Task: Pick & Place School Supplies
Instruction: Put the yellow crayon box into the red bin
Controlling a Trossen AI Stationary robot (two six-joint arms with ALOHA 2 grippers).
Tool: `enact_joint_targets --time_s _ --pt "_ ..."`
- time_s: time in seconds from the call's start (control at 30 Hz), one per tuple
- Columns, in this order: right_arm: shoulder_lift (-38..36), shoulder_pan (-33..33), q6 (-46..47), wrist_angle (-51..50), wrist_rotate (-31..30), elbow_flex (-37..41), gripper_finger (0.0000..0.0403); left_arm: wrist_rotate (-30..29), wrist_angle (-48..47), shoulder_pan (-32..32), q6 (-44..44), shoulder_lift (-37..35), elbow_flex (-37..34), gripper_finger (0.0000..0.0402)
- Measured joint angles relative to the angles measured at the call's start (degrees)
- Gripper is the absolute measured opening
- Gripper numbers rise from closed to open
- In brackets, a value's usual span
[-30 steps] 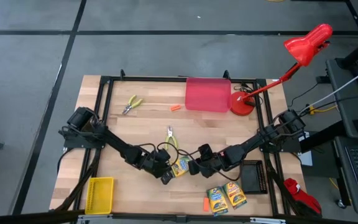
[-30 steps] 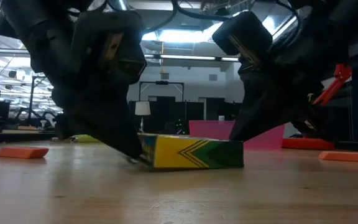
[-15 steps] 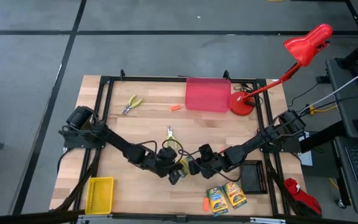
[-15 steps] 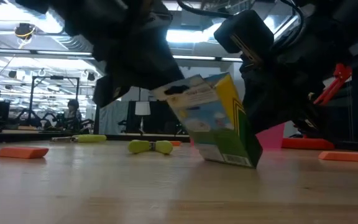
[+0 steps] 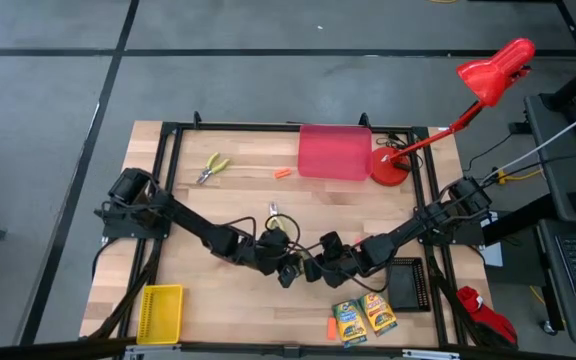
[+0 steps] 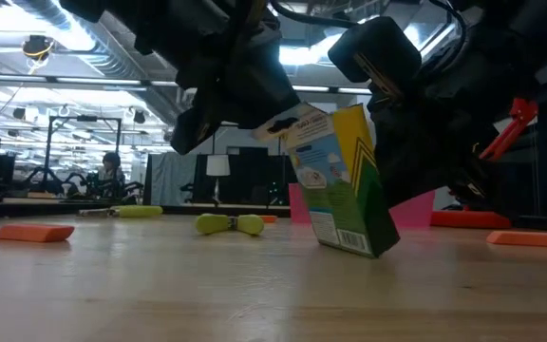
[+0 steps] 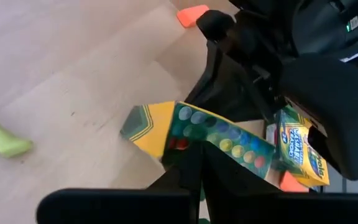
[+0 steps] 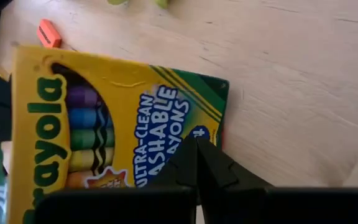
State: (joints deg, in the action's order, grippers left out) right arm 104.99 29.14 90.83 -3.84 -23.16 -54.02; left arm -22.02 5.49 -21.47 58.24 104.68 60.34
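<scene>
Crayon box [image 6: 342, 180] tilts on one corner on the counter [image 6: 254, 294], just beside the pliers [image 6: 229, 224]; left gripper [image 5: 286, 274] clamped on it; right gripper [image 5: 314, 268] shut, empty alongside; you lift at a slant, slowly.

3 crayon boxes [image 5: 290, 268], 2 pliers [image 5: 211, 167], 3 orange sticks [image 5: 282, 174], 3 bins [image 5: 334, 152], 1 lamp [image 5: 488, 75].

A wooden bench [image 5: 218, 310] stands on grey floor [image 5: 268, 60] crossed by dark lines. Beyond the bench, a dim hall shows bright ceiling lights [image 6: 27, 43] and a white-shaded lamp [image 6: 217, 165].
</scene>
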Motion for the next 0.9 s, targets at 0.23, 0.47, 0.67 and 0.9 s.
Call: enact_joint_targets --time_s 0.23,0.47,0.67,0.9 --pt "0.00 0.27 0.04 0.26 -0.11 0.00 0.0000 0.77 1.11 1.25 -0.57 0.00 0.00 0.0003" --pt "-3.27 0.53 -0.17 -2.34 -3.31 -0.10 0.0000 1.75 0.72 1.35 -0.97 0.13 -0.07 0.0003" --pt "-7.41 1.07 -0.43 -7.92 -8.10 -0.11 0.0000 3.76 0.35 2.23 -1.03 0.43 -0.32 0.0003" --pt "-9.43 1.14 0.29 -13.59 -8.41 -0.11 0.0000 5.05 -0.16 2.62 -1.88 0.37 -0.28 0.0003"
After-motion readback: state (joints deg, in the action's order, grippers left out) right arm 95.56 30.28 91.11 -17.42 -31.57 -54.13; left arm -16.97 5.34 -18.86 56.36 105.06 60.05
